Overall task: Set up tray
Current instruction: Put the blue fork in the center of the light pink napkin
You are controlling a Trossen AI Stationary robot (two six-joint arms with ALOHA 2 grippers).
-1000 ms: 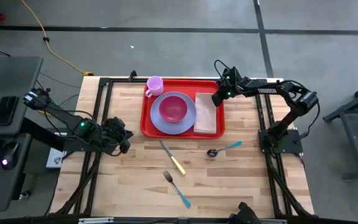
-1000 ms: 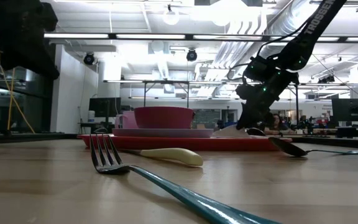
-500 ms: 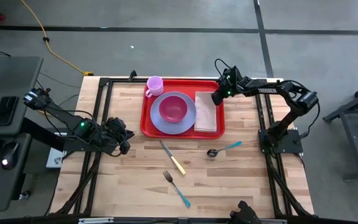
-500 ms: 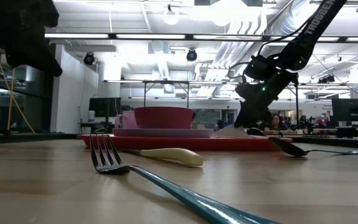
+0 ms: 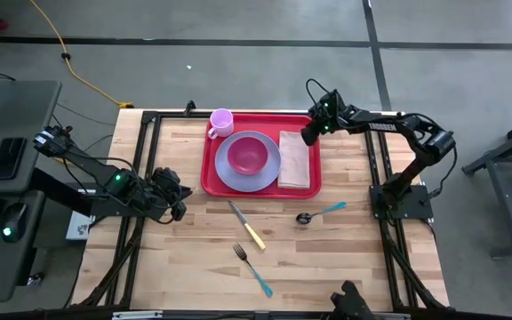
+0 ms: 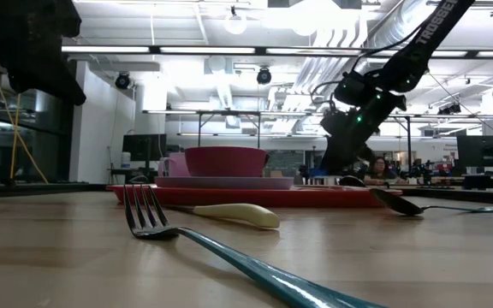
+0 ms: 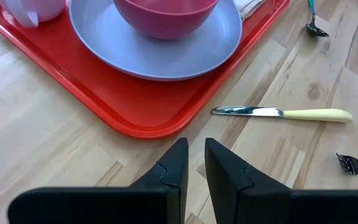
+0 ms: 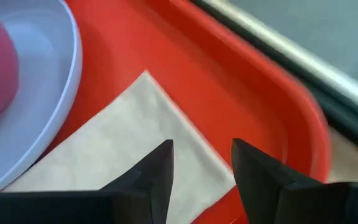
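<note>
High view: knife (image 5: 247, 226), fork (image 5: 252, 269), spoon (image 5: 319, 212) off tray (image 5: 209, 174)

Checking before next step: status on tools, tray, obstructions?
Right tool open, above napkin at tray's far right corner, holding nothing. Left tool empty, off tray's near left corner. Tray: plate, bowl, mug, napkin aboard. Knife, fork, spoon on table.

The large flat red plastic tray (image 5: 260, 182), a rectangle with rounded corners and a low raised rim, lies flat on the wooden table toward its far edge, roughly midway between the two sides. Its long sides run across the table. The near rim shows as a thin red band in the low view (image 6: 315, 198). From the left wrist view its near rounded corner (image 7: 157, 127) looks smooth and seemingly unmarked.
</note>
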